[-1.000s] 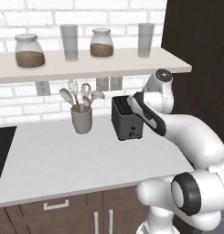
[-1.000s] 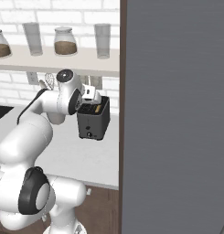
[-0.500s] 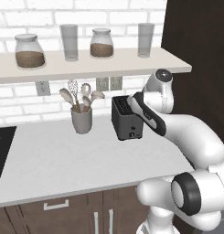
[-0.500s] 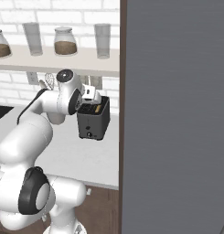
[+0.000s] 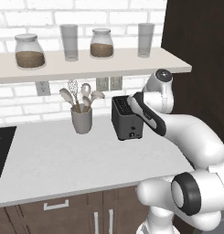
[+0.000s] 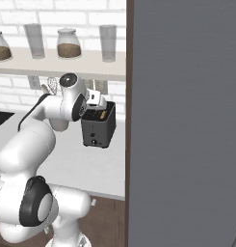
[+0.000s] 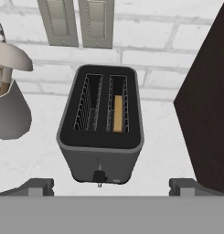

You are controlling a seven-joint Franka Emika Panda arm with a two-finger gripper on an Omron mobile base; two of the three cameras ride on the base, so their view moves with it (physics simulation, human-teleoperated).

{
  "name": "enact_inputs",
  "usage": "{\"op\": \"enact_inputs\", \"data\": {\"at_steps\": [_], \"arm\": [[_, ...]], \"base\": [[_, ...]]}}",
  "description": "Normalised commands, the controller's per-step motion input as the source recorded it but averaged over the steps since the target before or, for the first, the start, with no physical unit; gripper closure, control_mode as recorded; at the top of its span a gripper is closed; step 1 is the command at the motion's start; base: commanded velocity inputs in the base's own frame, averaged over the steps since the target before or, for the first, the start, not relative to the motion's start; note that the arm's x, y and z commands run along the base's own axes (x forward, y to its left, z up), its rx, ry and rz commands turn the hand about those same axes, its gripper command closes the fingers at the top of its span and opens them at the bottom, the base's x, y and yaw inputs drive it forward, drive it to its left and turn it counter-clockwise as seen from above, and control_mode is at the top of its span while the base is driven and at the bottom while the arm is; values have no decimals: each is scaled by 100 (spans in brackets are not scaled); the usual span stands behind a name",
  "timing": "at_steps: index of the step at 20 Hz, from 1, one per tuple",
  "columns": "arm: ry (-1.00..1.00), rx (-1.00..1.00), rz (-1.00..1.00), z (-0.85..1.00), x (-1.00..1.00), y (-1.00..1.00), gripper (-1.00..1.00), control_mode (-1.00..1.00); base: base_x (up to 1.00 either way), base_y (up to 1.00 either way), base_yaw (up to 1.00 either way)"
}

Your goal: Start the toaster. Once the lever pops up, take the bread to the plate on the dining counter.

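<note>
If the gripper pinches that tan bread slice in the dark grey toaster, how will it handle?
The tan bread slice looks thin and flat, so probably light and fairly stiff. It stands on edge in one narrow slot of the dark grey toaster, so it would likely lift straight up but could crumble under a hard pinch.

We see even, bright rendered light without glare. No clear shadows lie under the shelf [image 5: 86,66]. All views are sharp.

Toaster [image 5: 127,119] right side hidden behind arm, bread [image 7: 117,114] mostly sunk in slot, crock [image 7: 8,112] cut at hand view's left edge.
</note>
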Motion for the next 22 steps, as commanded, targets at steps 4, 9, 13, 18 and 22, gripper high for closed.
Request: {"op": "enact_inputs", "data": {"at_steps": [4, 9, 13, 18, 22], "arm": [[0, 0, 0, 0, 0, 0, -100, -100], [0, 0, 0, 0, 0, 0, -100, -100], [0, 0, 0, 0, 0, 0, -100, -100], [0, 0, 0, 0, 0, 0, -100, -100], [0, 0, 0, 0, 0, 0, -100, -100]], "base": [[0, 0, 0], [0, 0, 0], [0, 0, 0], [0, 0, 0], [0, 0, 0]]}}
